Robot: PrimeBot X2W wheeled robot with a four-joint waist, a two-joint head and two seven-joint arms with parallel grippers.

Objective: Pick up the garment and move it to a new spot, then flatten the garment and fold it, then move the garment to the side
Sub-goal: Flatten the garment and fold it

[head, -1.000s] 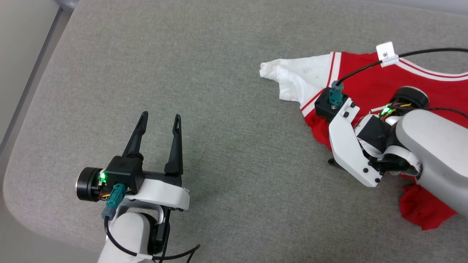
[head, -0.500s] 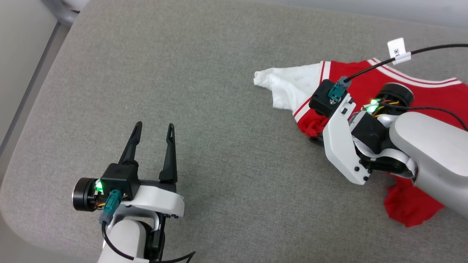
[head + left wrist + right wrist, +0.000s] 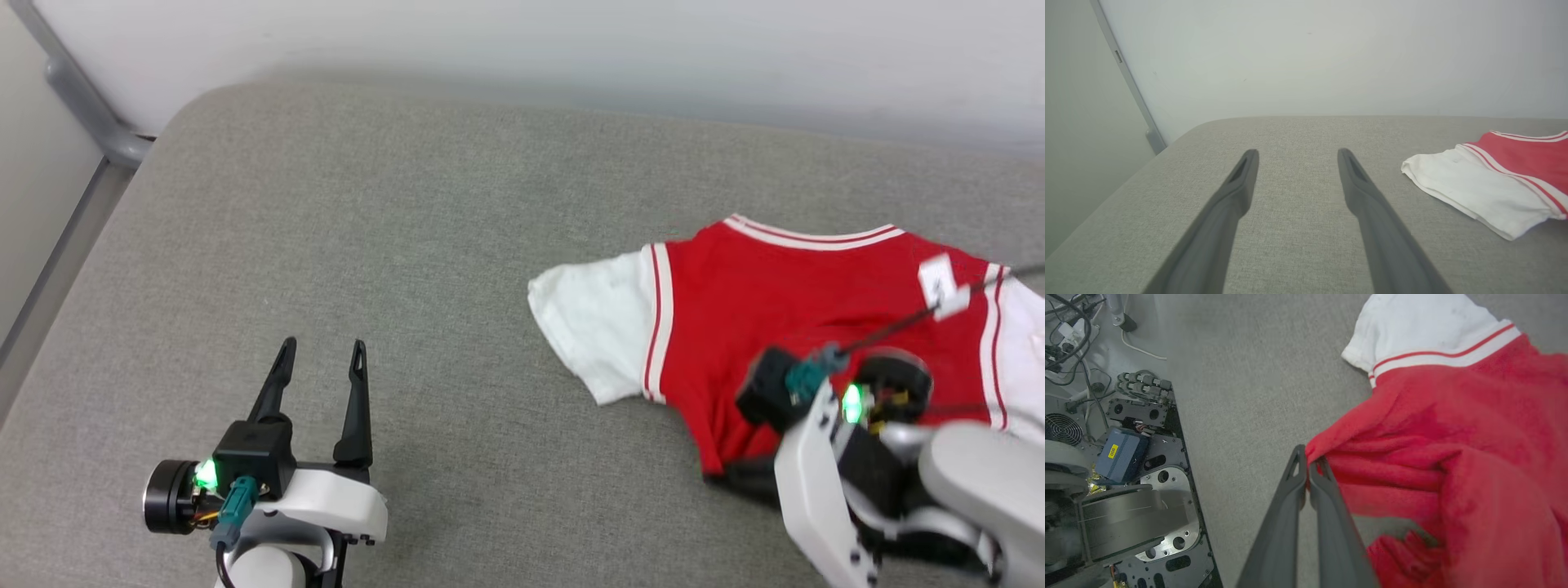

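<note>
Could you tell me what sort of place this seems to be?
Probably a robotics lab: a grey padded surface against a bare wall, with loose cables and exposed electronics on the floor beside it.

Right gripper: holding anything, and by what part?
Right gripper shut on the garment, pinching a red body edge near the white sleeve. Left gripper open, empty.
</note>
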